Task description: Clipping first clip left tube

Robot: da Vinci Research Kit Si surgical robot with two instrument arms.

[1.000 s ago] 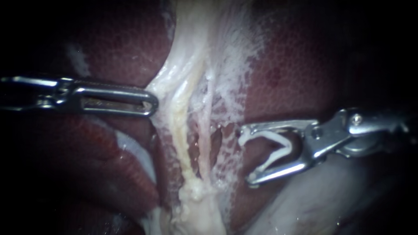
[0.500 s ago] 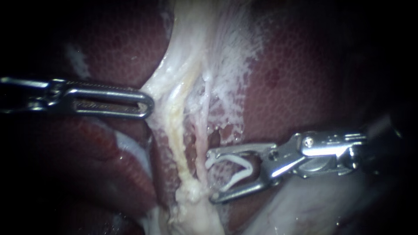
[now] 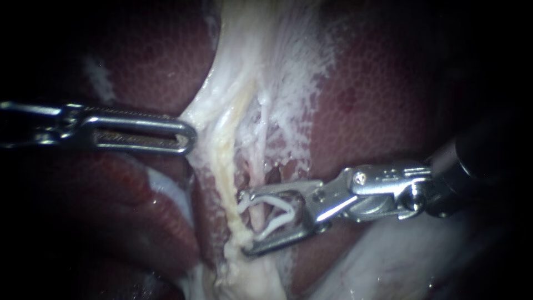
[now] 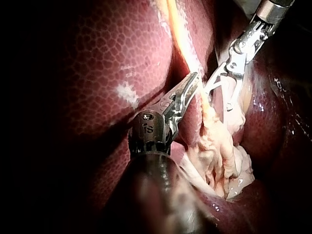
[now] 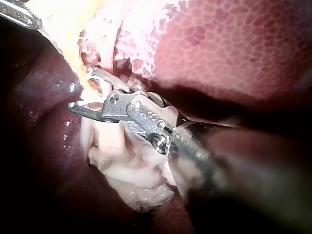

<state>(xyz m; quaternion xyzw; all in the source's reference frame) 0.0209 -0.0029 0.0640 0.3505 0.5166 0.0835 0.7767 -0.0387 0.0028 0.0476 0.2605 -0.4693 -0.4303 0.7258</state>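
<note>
R instrument (image 3: 244, 222) sits low in the field w/ jaws spread wide, one leg of the open white clip (image 3: 275, 214) seated in each, so the clip is loaded but not fired. Between the jaws runs the thin pinkish tube (image 3: 262, 150). The left tube (image 3: 225, 166), the yellowish one, lies just beside the jaw tips, and from the endoscope it doesn't look enclosed yet. So the approach is prob most of the way there. Left to do: get the clip around the left tube, squeeze, back out. L instrument (image 3: 186, 136) is well apart, jaws closed together, tip nipping the edge of the white tissue (image 3: 288, 72) and holding it to the side. Room is tight: the lower jaw tip is right by the lumpy pale knot where the tubes meet, and liver (image 3: 377, 100) sits close around the shaft. There's open space only back along the R shaft.
</note>
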